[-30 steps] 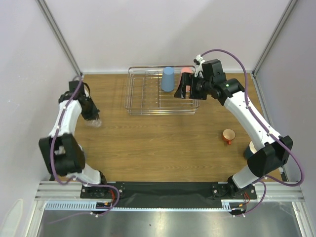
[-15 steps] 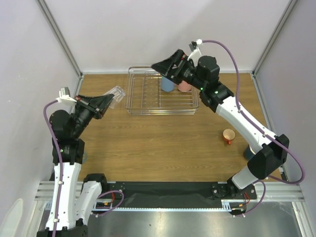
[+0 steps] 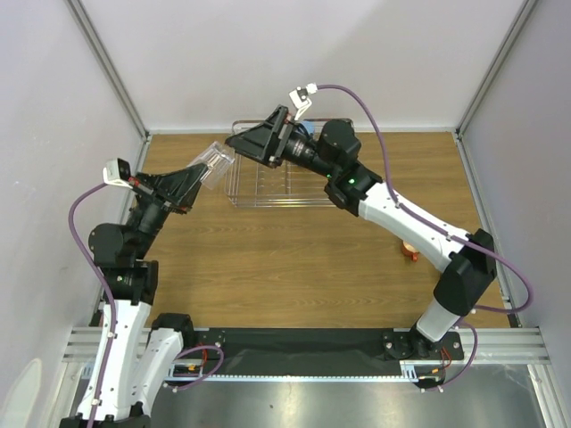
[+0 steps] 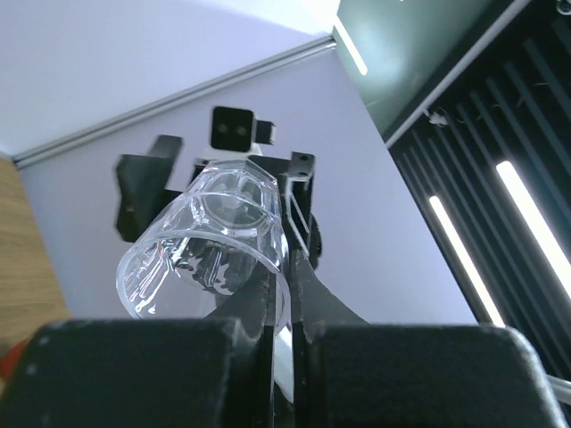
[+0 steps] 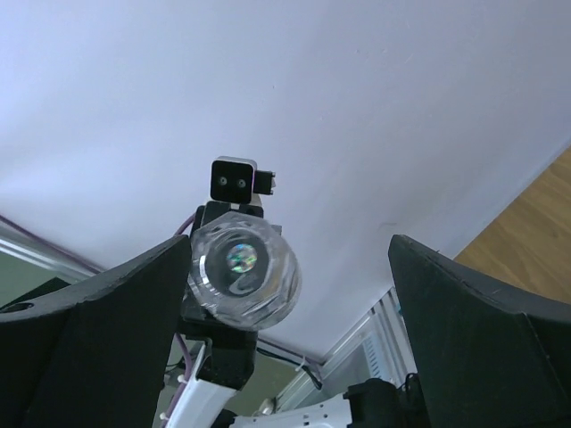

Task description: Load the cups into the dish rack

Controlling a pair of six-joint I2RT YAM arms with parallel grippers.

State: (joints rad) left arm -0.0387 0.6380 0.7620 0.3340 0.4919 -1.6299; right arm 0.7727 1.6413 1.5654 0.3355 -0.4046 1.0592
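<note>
Clear faceted glass (image 3: 212, 163) hangs in the air over the back left of the wood-grain table (image 3: 294, 250), just left of the silver wire dish rack (image 3: 268, 189). The left wrist view shows its wall by the rim clamped between the closed jaws of the left gripper (image 3: 198, 171). Only the right wrist view meets it end-on, thick base facing the right gripper (image 3: 241, 143), which is spread wide and empty; its long axis tilts, rim toward the left arm, with pale lilac walls (image 3: 268, 53) around the table.

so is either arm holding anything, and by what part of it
The left end effector pinches the clear glass by its wall at the rim. The right end effector is open and empty.
</note>
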